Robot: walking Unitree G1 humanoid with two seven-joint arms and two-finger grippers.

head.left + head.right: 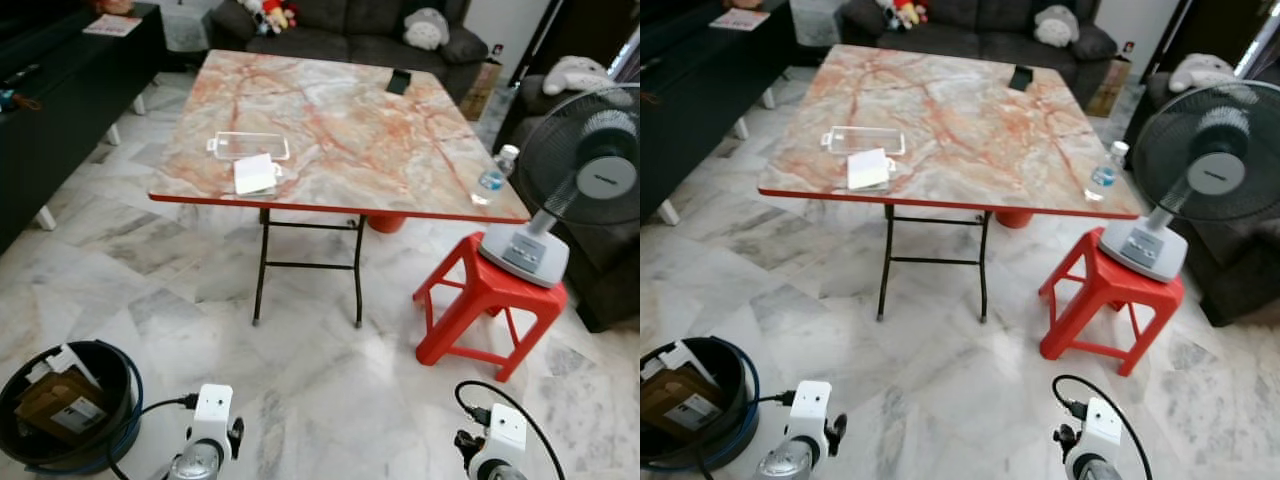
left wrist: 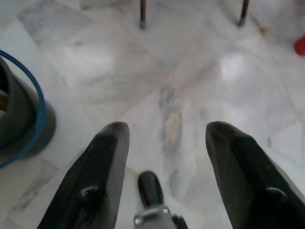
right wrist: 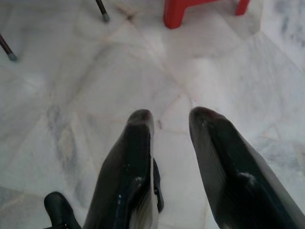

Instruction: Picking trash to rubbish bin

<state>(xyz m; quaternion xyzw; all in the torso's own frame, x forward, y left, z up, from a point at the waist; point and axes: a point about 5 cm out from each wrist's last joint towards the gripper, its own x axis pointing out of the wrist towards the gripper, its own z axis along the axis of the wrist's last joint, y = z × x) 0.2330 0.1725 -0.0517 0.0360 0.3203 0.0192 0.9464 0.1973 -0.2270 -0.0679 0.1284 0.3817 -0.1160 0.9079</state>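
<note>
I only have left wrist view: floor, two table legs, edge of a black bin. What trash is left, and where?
Observer: On the marble table, near its front-left edge, lie a clear plastic package and a white flat piece just in front of it.
Operator: Anything else up there?
Observer: A water bottle stands at the table's right edge, and a dark flat object lies near the far side.
Operator: Bin state?
Observer: The rubbish bin sits on the floor to the robot's left and already holds a cardboard box.
Operator: Right gripper?
Observer: The right gripper hangs over bare floor, holding nothing, fingers slightly apart.
</note>
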